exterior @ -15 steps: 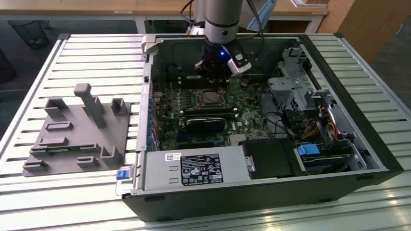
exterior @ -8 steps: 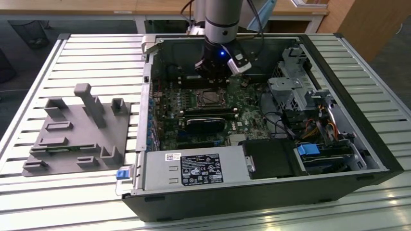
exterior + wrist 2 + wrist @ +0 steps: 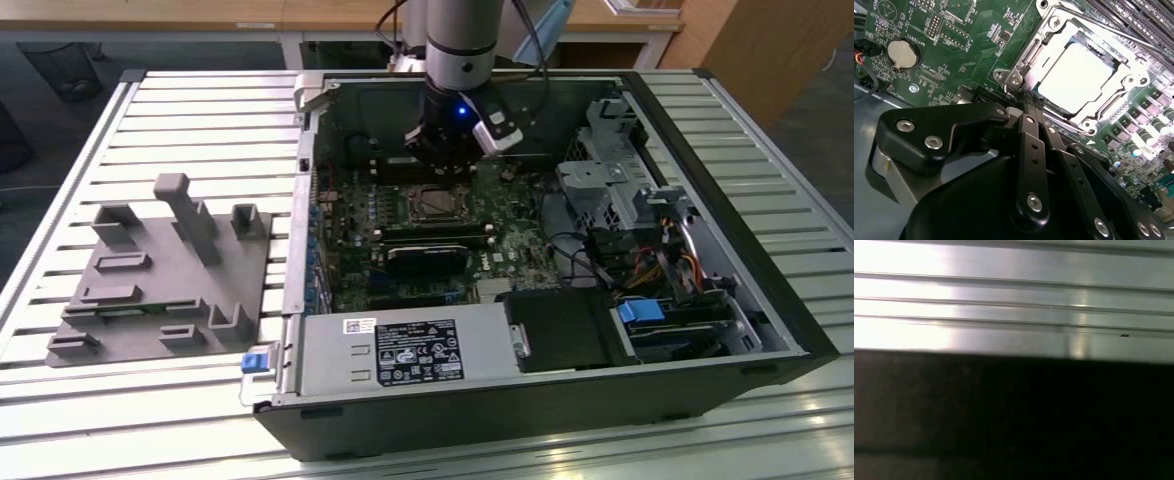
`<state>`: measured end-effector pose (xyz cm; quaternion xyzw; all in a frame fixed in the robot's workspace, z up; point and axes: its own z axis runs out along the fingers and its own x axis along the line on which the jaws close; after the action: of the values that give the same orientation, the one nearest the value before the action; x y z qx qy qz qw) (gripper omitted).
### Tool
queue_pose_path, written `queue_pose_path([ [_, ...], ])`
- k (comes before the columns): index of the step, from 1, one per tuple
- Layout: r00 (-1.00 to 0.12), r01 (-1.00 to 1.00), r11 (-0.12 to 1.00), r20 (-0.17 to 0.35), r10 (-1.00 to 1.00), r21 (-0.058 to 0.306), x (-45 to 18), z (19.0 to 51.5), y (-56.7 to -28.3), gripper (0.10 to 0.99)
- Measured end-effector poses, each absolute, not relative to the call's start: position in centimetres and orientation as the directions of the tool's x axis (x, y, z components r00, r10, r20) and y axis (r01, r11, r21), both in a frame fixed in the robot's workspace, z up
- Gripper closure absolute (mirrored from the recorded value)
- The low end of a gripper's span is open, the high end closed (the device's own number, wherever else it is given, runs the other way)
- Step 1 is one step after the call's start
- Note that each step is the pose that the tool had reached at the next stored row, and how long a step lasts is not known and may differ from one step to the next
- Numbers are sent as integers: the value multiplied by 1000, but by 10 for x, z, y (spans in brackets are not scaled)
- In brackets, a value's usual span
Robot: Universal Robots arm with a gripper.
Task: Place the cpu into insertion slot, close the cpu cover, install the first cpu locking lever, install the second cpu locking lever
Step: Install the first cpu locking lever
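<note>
The cpu (image 3: 1079, 75), a square chip with a bright silver top, lies in the insertion slot (image 3: 434, 205) on the green motherboard. The silvery cpu cover (image 3: 1026, 57) lies flat around it, and the chip shows through its window. A thin metal locking lever (image 3: 1104, 30) runs along the far side of the socket. My gripper (image 3: 1026, 102) is shut with nothing between its black fingers (image 3: 1029, 135). Its tip sits just beside the socket's corner, at the cover's edge. In the exterior view the gripper (image 3: 447, 160) hangs inside the open computer case just behind the socket.
A round coin battery (image 3: 902, 54) and long memory slots (image 3: 1134, 20) flank the socket. A black block (image 3: 427, 258), drive cage (image 3: 614, 170) and power supply (image 3: 400, 350) crowd the case. A grey fixture (image 3: 167, 270) stands on the slatted table (image 3: 1004, 290).
</note>
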<state>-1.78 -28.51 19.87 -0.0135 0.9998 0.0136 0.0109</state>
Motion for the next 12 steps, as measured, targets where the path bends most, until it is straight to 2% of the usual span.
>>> queue_pose_path([
  [6, -999, -27, 999, -22, -26, 29, -18, 195, -284, 980],
  [12, -999, -27, 998, -23, -26, 58, -18, 196, -283, 980],
])
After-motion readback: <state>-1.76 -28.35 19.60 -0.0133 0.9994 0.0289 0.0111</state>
